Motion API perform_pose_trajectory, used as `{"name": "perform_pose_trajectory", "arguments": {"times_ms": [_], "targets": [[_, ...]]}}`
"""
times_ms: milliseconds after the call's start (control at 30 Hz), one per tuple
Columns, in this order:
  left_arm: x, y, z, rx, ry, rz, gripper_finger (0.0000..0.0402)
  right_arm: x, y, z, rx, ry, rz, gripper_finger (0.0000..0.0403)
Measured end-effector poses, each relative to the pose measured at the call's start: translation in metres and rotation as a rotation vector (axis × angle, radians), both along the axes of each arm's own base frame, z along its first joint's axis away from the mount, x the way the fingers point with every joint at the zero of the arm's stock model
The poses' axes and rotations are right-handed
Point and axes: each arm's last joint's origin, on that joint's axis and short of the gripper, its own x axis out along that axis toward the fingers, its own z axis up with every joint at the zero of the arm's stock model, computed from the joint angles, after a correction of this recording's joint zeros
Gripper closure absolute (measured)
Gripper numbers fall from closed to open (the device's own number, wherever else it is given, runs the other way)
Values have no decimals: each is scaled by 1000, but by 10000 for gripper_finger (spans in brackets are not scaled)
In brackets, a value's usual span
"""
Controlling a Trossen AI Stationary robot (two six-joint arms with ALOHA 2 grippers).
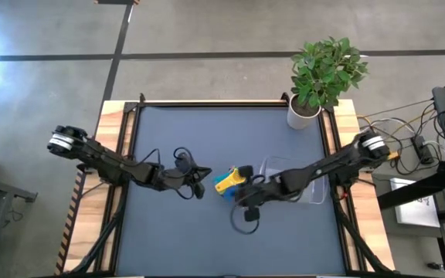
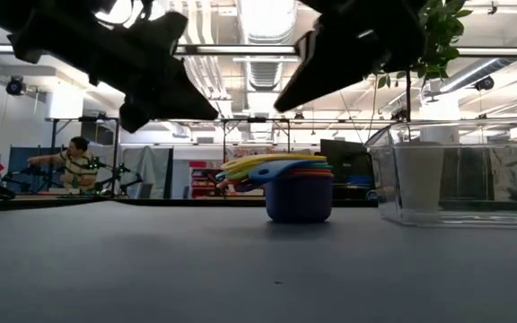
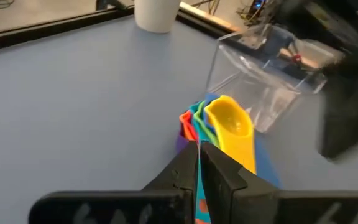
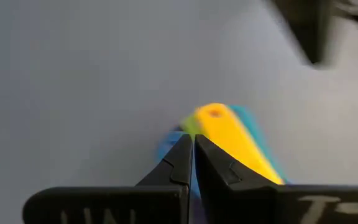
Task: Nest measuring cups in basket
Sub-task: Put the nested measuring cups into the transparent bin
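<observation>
Right gripper [image 1: 244, 198], fingers pressed together and empty, should open and grip the nested measuring cups [image 1: 232, 181] low (handles fan leftward) before lifting into the clear basket [image 1: 315, 194].

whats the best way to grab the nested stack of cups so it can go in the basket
Probably by the fanned handles, yellow on top, of the stack of measuring cups: they jut sideways, away from the basket, offering a flat tab. Come in from that open side; the round bowls look too wide to pinch.
</observation>
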Motion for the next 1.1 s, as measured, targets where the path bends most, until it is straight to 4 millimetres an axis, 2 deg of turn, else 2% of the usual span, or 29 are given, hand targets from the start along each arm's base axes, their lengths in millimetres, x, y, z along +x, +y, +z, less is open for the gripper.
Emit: {"name": "perform_pose_trajectory", "arguments": {"times_ms": [200, 333, 533, 667, 833, 1100], "targets": [[12, 8, -11, -1, 46, 20, 401, 24, 13, -14, -41, 186, 52, 394], [20, 16, -18, -29, 76, 19, 401, 28, 17, -26, -63, 299, 66, 394], [28, 28, -30, -59, 109, 57, 402, 34, 18, -53, -113, 443, 59, 394], [30, 33, -39, -111, 132, 54, 402, 40, 15, -69, -187, 474, 26, 394], [35, 32, -49, -159, 166, 20, 402, 48, 14, -70, -212, 461, 26, 394], [53, 27, -49, -205, 192, -76, 402, 58, 13, -55, -211, 409, 13, 394]]}}
